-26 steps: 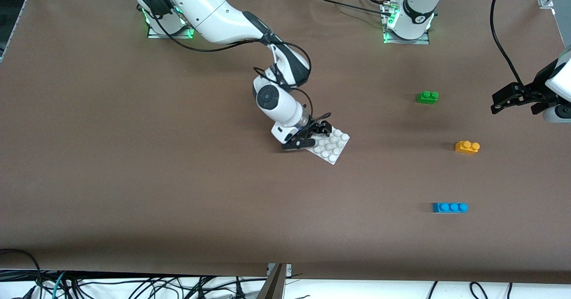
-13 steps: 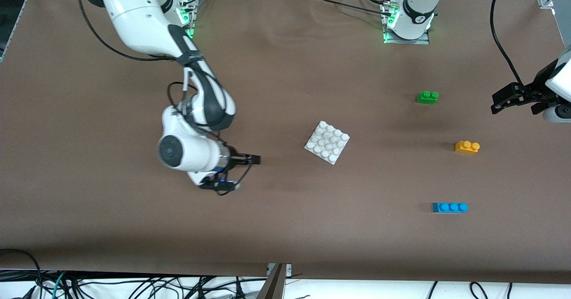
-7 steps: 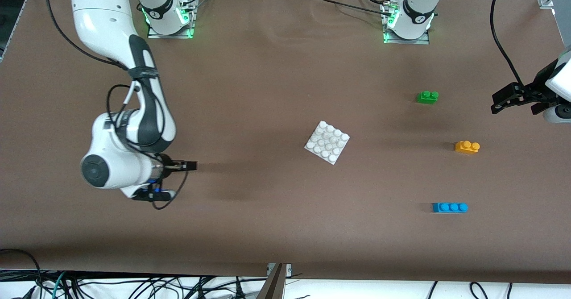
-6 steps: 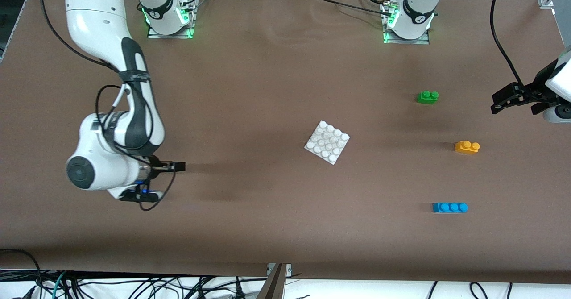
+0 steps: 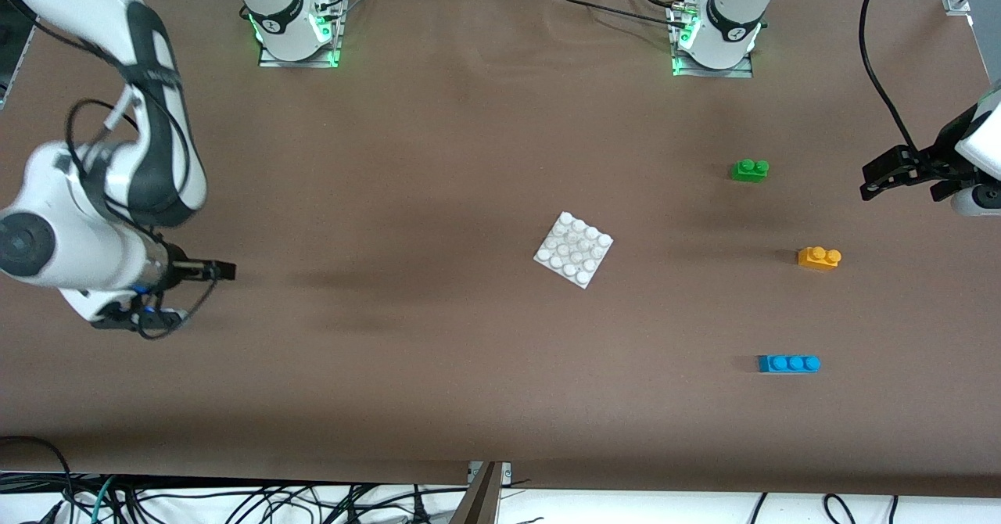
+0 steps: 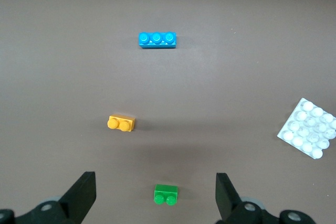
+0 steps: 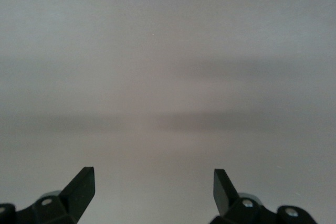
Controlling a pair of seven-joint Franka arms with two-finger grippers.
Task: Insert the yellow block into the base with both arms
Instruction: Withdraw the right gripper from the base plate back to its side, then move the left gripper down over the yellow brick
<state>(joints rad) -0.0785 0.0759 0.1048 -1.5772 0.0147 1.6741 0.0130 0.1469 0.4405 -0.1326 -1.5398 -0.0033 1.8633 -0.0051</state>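
Orange-yellow 2-stud plastic brick (image 5: 819, 258) lies untouched near left arm's end, well apart from white studded square base plate (image 5: 573, 260) mid-table. Left gripper (image 5: 899, 173) hovers wide open, empty; right gripper (image 5: 168, 293) likewise, w/ nothing held. Pickup not begun; next: left descends onto brick.

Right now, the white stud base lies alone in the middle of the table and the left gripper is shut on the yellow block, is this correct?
Not quite. The left gripper is open and holds nothing; it hangs over the left arm's end of the table. The yellow block lies free on the table, as the front view and left wrist view show. The white stud base does lie alone in the middle.
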